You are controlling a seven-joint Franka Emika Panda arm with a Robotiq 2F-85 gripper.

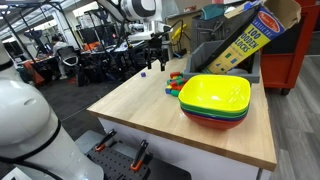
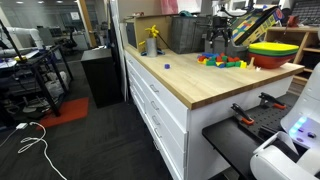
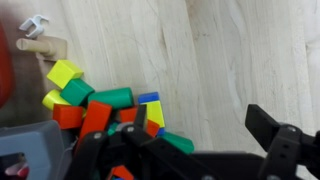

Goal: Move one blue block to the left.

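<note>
A small blue block (image 1: 143,73) lies alone on the wooden table, apart from the pile; it also shows in the other exterior view (image 2: 167,66). A pile of red, green, yellow and blue blocks (image 1: 176,84) (image 2: 222,62) lies beside the bowls. In the wrist view another blue block (image 3: 149,98) sits in that pile (image 3: 95,105), next to a yellow one. My gripper (image 3: 205,135) is open and empty, hovering above the pile's edge (image 1: 150,45) (image 2: 220,38). Bare wood lies between its fingers.
A stack of bowls with a yellow bowl (image 1: 215,95) (image 2: 272,50) on top stands by the pile. A cardboard blocks box (image 1: 245,40) and a grey bin stand behind. A yellow object (image 2: 152,40) is near the back. The table edge (image 1: 180,140) runs in front.
</note>
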